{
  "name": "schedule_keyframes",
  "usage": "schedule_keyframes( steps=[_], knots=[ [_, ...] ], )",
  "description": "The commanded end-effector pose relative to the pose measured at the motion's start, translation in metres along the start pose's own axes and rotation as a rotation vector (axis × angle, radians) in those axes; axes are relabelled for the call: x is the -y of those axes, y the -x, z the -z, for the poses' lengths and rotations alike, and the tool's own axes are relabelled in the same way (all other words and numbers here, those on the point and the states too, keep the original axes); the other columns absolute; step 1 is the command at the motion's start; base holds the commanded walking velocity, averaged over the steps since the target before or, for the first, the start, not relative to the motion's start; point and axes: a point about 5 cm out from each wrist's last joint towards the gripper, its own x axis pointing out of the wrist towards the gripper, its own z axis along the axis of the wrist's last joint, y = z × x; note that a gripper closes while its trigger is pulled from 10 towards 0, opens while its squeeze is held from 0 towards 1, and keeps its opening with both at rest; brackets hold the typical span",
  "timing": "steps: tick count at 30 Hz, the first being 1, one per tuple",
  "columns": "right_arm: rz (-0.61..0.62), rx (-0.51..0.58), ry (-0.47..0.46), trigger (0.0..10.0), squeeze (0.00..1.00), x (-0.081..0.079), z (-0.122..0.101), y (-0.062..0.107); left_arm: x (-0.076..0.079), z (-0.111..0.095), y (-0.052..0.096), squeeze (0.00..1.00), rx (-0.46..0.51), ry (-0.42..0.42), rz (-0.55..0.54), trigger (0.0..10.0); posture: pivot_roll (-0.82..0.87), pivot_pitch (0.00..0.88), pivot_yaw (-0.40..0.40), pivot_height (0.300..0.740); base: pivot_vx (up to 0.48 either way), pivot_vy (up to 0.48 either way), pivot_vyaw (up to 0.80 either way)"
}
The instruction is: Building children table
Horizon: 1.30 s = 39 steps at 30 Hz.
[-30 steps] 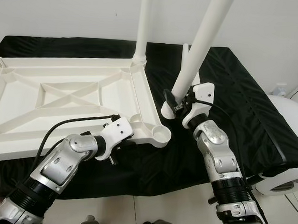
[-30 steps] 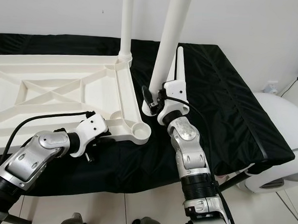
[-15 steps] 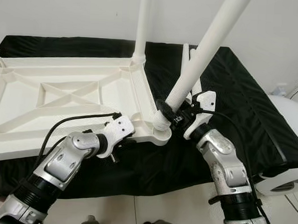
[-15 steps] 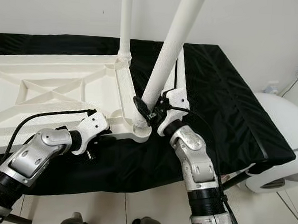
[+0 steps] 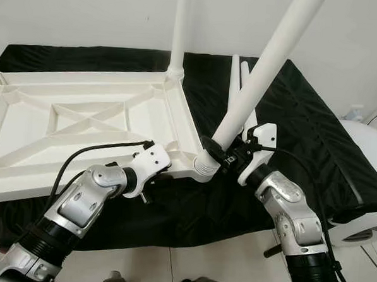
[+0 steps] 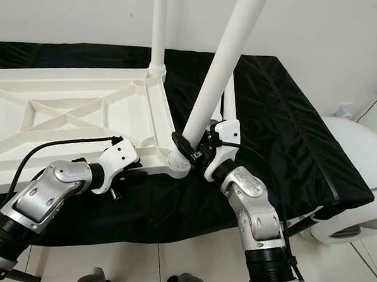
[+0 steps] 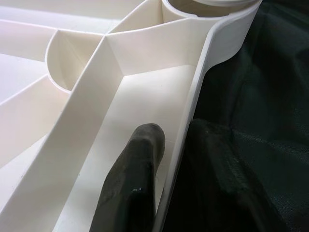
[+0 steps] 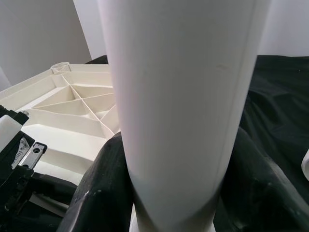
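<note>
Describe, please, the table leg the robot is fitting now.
On the black cloth lies an upturned white plastic tabletop. At its near right corner, the right tool grips a long white tubular leg. It leans, unlike the upright white leg at the far corner.

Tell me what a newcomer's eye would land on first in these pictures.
The long white table leg slants up out of frame, its foot at the near right corner socket of the upturned white tabletop, gripped by the right tool. A second leg stands upright in the far right corner. The left tool clamps the tabletop's near rim, over the black cloth.
</note>
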Motion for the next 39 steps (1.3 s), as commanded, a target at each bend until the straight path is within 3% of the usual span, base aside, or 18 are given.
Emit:
schedule_keyframes(
  steps=[1, 8, 19, 26, 29, 39],
  knots=[
    [0.024, -0.045, -0.019, 10.0, 0.00, 0.005, 0.008, 0.005, -0.009, -0.003, 0.003, 0.00, -0.006, -0.023, -0.044, 10.0, 0.02, 0.030, -0.064, 0.740, 0.000, 0.000, 0.00],
    [0.071, -0.074, -0.043, 10.0, 0.00, 0.009, 0.019, 0.004, -0.008, -0.004, 0.004, 0.00, -0.003, -0.026, -0.044, 10.0, 0.03, 0.030, -0.062, 0.740, 0.000, 0.000, 0.00],
    [0.079, -0.073, -0.096, 10.0, 0.00, 0.002, 0.027, -0.013, -0.006, -0.007, 0.004, 0.00, 0.005, -0.030, -0.044, 10.0, 0.03, 0.029, -0.067, 0.740, 0.000, 0.000, 0.00],
    [0.033, -0.088, -0.035, 10.0, 0.00, -0.007, 0.029, -0.019, -0.006, -0.008, 0.005, 0.00, 0.008, -0.030, -0.044, 10.0, 0.03, 0.027, -0.074, 0.740, 0.000, 0.000, 0.00],
    [-0.020, -0.097, 0.031, 10.0, 0.00, -0.016, 0.030, -0.017, -0.005, -0.008, 0.006, 0.00, 0.010, -0.028, -0.048, 10.0, 0.04, 0.028, -0.078, 0.740, 0.000, 0.000, 0.00],
    [-0.057, -0.097, 0.017, 10.0, 0.00, -0.025, 0.031, -0.014, -0.004, -0.007, 0.008, 0.00, 0.008, -0.026, -0.051, 10.0, 0.04, 0.033, -0.080, 0.740, 0.000, 0.000, 0.00]
  ],
)
